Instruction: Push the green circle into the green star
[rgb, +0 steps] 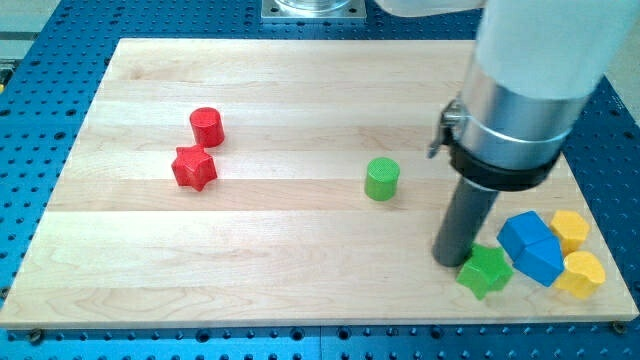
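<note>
The green circle stands on the wooden board, right of the middle. The green star lies near the board's bottom right corner. My tip rests on the board just left of the green star, touching or nearly touching it, and below and right of the green circle. The arm's wide grey body rises above the rod at the view's upper right.
A red cylinder and a red star sit together at the board's left. Two blue blocks lie right of the green star, with two yellow blocks beside them at the right edge.
</note>
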